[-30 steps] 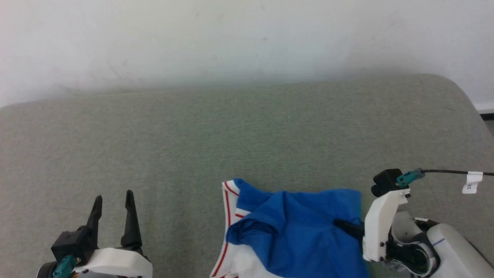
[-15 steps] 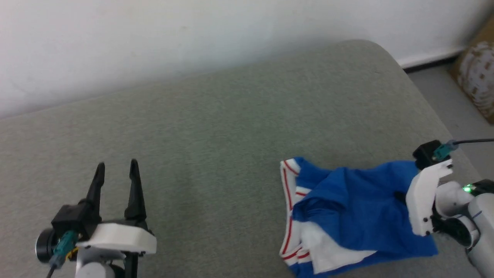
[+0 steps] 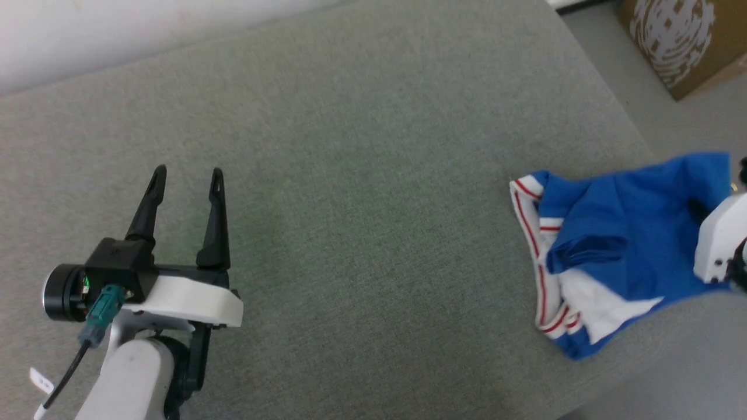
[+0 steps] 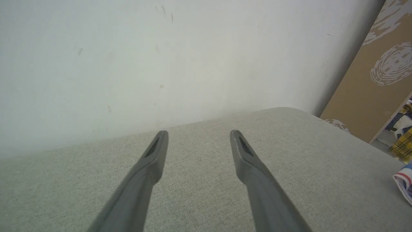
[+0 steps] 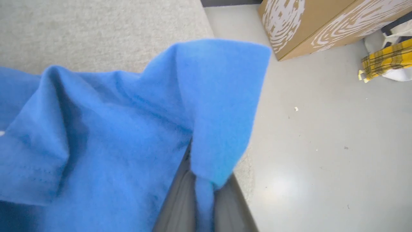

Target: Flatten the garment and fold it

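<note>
Pinching the garment in our right gripper, left gripper gaping empty, we should let go, leaving the cloth on the right side.

**Garment: blue jersey, roughly folded**

Bright blue jersey cloth with white panels and white-and-red striped trim. It is roughly folded into a fairly flat, wrinkled bundle. The striped trim runs down its left side, with a white panel below it. The bundle lies near the right edge of the grey-green cushion, with one blue corner raised.
</note>
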You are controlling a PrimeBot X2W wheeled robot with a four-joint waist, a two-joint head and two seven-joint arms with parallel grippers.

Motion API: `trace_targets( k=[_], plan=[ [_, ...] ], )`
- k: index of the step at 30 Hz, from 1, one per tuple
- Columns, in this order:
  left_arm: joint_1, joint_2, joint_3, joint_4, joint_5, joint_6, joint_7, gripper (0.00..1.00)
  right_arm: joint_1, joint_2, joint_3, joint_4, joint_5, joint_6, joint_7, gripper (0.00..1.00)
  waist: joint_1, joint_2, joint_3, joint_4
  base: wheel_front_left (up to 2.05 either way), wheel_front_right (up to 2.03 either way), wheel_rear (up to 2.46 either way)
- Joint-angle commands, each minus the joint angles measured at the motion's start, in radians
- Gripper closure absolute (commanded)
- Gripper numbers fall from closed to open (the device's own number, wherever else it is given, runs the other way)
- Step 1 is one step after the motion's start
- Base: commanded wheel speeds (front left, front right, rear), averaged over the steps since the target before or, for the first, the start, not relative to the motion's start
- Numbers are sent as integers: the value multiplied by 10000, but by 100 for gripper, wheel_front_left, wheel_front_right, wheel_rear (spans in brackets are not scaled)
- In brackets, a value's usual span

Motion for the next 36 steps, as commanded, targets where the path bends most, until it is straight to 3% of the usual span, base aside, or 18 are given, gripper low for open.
trace_targets(
  k=[1,6,7,8,9,16,20,25,31,36],
  plan=[
    [-213,59,-68,-105,133,15,76,0,-452,95,-155,341,-80,-11,-798,100,-3,0,841,-147,0,0,0],
    [-367,40,-153,-183,171,45,145,0,-989,321,-276,1428,-14,-11,-1955,100,-3,0,1109,175,0,0,0],
    [-397,27,-170,-164,166,41,138,0,-1044,358,-261,1700,-4,-11,-1999,90,-3,0,1121,251,0,0,0],
    [-427,-4,-187,-138,151,41,116,0,-1092,363,-225,1951,-38,-11,-2073,42,-3,0,1120,330,0,0,0],
    [-448,-32,-198,-106,127,33,85,0,-1145,353,-229,2198,-65,-11,-2210,0,-3,0,1104,404,0,0,0],
    [-209,-311,-192,289,-128,78,-366,0,-1245,-101,-578,3438,-1012,-11,-4676,0,-3,0,432,900,0,0,0],
    [116,-437,-63,528,-330,156,-605,0,-995,-214,-691,3113,-1686,-11,-5000,0,-3,0,-103,1094,0,0,0],
    [720,-785,124,887,-664,244,-996,0,370,-5,-1618,629,-2537,-11,-5022,0,-3,0,-1009,1583,0,0,0],
    [1216,-1192,289,1232,-880,106,-1245,0,2088,966,-2280,-1877,-3047,-11,-5025,0,-3,0,-1787,2343,0,0,0],
    [1507,-1314,551,1465,-849,16,-1295,0,2856,1802,-2209,-3311,-3102,-11,-5026,0,-3,0,-2191,2952,0,0,0]
  ],
)
